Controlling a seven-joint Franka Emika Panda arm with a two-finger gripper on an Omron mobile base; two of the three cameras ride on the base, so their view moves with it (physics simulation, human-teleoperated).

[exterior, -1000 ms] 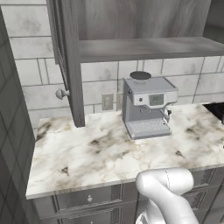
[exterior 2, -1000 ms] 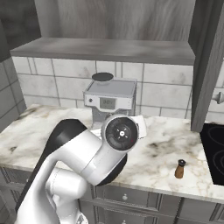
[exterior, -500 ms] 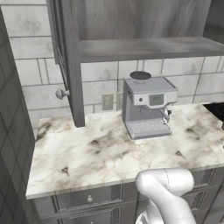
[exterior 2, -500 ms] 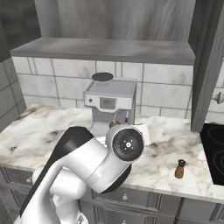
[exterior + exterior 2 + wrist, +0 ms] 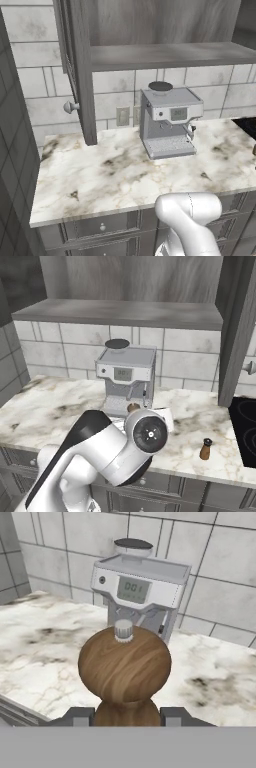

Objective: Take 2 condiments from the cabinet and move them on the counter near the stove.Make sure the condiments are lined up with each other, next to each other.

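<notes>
Sliding a little toward 5 o'clock in the right base view since a second ago, the arm's wrist has carried the dark brown condiment [image 5: 125,664] with it, its knob peeking above the wrist there. Gripper [image 5: 125,716] fingers clamp its neck, the espresso machine [image 5: 137,582] at 12 o'clock. On the counter [image 5: 45,411], the lighter condiment [image 5: 205,448] stands at 9 o'clock from the stove [image 5: 245,431].
</notes>
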